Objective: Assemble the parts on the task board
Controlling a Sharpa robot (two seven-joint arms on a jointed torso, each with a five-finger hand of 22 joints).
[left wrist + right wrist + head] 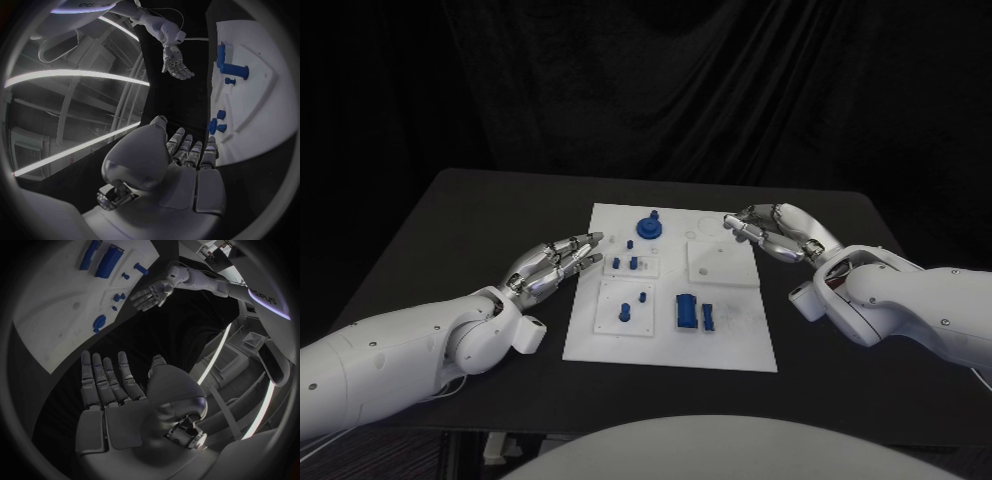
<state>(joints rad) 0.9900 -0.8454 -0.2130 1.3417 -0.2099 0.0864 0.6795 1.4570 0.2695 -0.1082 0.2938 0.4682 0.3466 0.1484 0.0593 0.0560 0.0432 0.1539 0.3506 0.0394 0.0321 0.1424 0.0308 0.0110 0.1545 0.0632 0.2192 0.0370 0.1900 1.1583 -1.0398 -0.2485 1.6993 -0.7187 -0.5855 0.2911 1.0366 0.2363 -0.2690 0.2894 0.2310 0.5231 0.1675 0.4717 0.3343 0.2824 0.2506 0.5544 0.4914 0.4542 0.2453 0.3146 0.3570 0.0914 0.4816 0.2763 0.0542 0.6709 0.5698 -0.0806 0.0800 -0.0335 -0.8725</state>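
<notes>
While both hands hovered at the sides of the white board, neither held anything. The left hand lay with its fingers stretched out and slightly apart, tips just past the board's left edge. The right hand hung at the opposite edge with its fingers loosely curved and parted, nothing between them.

Closest to the left hand's fingertips stood a few small blue pegs in a raised white square. Further from that hand, towards the right one, lay two larger blue blocks side by side. A round blue knob sat between the two hands at the far end of the board, and two more small blue bits lay in a second square near the left wrist.

Whether these parts already sat in their final places, or waited to be fitted, could not be judged from this moment.

The risk probably lay in the pegs: small and crowded, they could be knocked over by a neighbouring finger. A sideways push might also slide the board across the tabletop, since nothing visibly pinned it.
</notes>
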